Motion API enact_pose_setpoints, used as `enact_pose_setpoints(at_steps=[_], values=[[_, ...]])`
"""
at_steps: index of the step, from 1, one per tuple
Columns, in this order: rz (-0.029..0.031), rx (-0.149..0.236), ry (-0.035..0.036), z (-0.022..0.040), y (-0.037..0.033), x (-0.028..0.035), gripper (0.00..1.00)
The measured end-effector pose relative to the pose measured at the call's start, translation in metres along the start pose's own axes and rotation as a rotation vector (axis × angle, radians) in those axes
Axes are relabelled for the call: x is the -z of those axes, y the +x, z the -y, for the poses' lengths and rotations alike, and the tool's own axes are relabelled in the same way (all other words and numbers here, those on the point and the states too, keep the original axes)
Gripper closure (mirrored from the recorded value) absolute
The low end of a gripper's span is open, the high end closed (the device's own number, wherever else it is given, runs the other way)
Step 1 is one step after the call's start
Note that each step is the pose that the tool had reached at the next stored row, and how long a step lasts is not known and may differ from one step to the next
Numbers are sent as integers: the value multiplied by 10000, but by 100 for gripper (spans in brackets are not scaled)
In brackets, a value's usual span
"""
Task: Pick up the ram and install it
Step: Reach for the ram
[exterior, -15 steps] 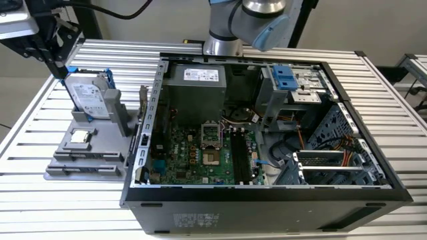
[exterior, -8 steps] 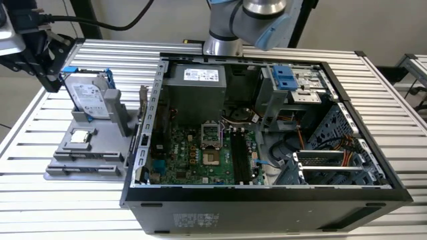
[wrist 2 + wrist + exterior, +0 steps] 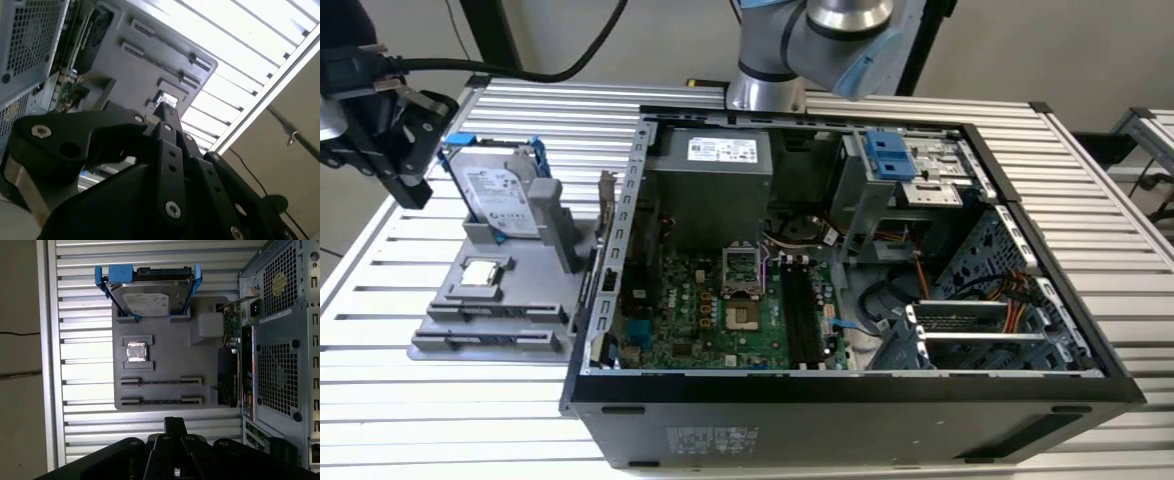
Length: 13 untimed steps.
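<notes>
The ram is in view. My gripper (image 3: 411, 195) hangs raised at the exterior view's left, beside the grey fixture tray (image 3: 520, 290) and apart from it. Its black fingers (image 3: 175, 422) look pressed together with nothing between them, and its tip (image 3: 165, 112) points down towards the tray. The tray's two long holder slots (image 3: 161, 381) each hold a ram stick. The open computer case (image 3: 854, 385) lies on its side at the tray's right in the exterior view, with the green motherboard (image 3: 707, 310) and its dark memory slots (image 3: 798, 310) exposed.
On the tray, a grey hard drive in a blue frame (image 3: 500, 195) stands upright, and a small silver processor chip (image 3: 483, 272) lies flat (image 3: 136, 351). The arm's base (image 3: 767, 90) stands behind the case. The slatted metal table (image 3: 467, 400) stretches around the tray and case.
</notes>
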<state>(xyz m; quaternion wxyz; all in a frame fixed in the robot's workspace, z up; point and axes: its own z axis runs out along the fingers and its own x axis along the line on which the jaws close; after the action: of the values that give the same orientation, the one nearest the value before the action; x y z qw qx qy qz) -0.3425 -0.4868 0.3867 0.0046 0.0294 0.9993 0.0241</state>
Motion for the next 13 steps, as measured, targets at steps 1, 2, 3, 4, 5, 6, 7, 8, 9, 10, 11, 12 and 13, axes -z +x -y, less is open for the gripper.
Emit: enact_pose_setpoints(at_steps=[1,2,3,4,5,6,7,8,9,10,11,12,13], values=[[0,0,0,1,0,0,100],[-1,0,1,1,0,1,100],[1,1,-2,2,0,-1,100],[0,1,0,3,0,0,100],[0,1,0,3,0,0,100],[0,1,-1,5,0,0,100],[-1,1,0,7,0,0,100],[-1,1,0,7,0,1,100],[0,1,-1,8,0,0,100],[-1,1,0,8,0,0,100],[0,1,0,9,0,0,100],[0,1,0,9,0,0,100],[0,1,0,10,0,0,100]])
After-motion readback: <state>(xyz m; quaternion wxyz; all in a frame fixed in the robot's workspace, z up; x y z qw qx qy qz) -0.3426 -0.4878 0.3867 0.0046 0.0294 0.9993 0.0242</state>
